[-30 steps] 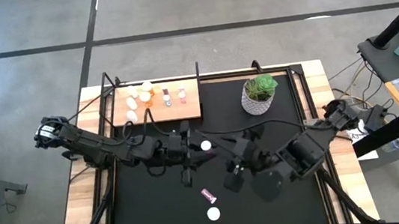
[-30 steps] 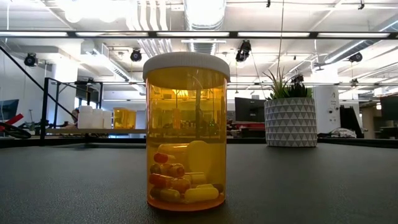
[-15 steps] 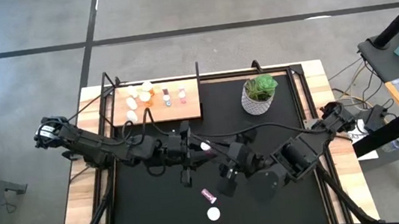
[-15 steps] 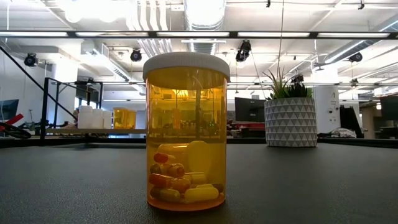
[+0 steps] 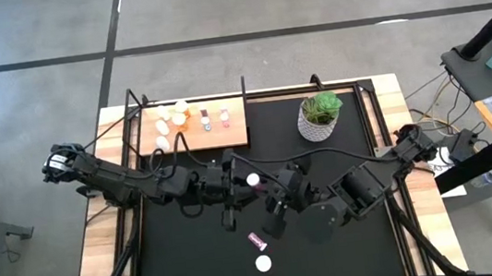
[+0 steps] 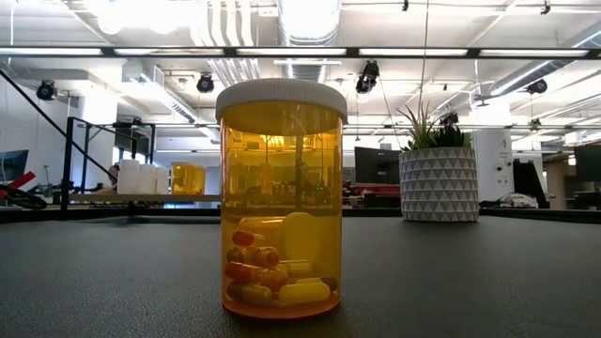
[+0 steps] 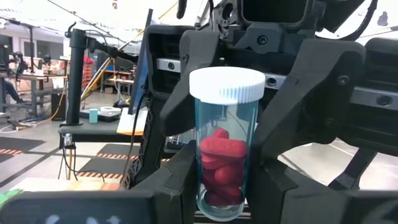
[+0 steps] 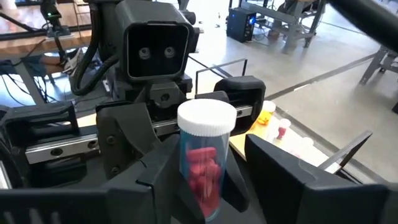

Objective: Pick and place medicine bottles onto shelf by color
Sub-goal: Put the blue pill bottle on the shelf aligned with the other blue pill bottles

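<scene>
Gripping a clear red-pill bottle [image 7: 227,149] upright in the left claw [image 7: 224,186] above mid-bench; right claw [image 5: 278,216] facing it, just beside, fingers [image 8: 134,140] spread wide; shelf [image 5: 196,125] well behind.

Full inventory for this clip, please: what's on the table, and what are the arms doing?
shelf: one, pale wood, far left of table.
shelf bottles: about seven, white, amber, dark red, on the shelf.
held bottle: one, clear, red pills, white cap, mid-table.
maroon bottle: one, lying on the mat.
amber bottle: one, upright, near edge.
plant pot: one, white, green plant, far right.
mat: one, black.
left gripper: shut on held bottle.
right gripper: open, facing it.
</scene>
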You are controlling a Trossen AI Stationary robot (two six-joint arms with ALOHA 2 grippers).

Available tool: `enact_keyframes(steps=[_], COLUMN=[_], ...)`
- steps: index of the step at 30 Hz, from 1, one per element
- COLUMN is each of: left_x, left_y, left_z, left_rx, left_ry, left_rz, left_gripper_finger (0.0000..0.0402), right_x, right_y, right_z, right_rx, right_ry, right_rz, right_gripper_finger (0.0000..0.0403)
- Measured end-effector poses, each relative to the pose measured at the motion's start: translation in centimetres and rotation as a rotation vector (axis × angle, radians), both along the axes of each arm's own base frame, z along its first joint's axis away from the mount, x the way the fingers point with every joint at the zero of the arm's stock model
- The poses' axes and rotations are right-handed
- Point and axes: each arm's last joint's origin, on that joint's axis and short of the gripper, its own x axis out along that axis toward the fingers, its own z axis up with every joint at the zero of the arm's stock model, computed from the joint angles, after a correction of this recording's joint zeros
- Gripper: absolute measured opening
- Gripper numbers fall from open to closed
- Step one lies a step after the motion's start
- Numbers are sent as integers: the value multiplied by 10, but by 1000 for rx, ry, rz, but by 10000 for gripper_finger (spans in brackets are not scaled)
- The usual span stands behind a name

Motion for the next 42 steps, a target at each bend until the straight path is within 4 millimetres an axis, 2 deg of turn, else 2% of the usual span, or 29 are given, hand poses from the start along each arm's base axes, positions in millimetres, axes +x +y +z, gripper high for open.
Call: enact_keyframes(steps=[12,21,33,38,42], left_x=[0,0,1,0,-5], left_y=[0,0,-2,-2,0], left_z=[0,-1,-10,-22,-29], left_rx=[-6,-11,25,6,-49], left_ry=[3,4,78,234,356], left_rz=[1,-1,-56,-75,-72], left_gripper_finger=[88,97,194,215,217], right_x=[1,-2,-12,-23,-31], right_y=[0,-2,-7,-11,-11], right_z=[-1,4,12,12,3], right_rx=[2,2,14,150,309], right_ry=[2,-2,15,92,203], right_rz=[1,5,28,83,110], right_gripper_finger=[84,90,89,90,90])
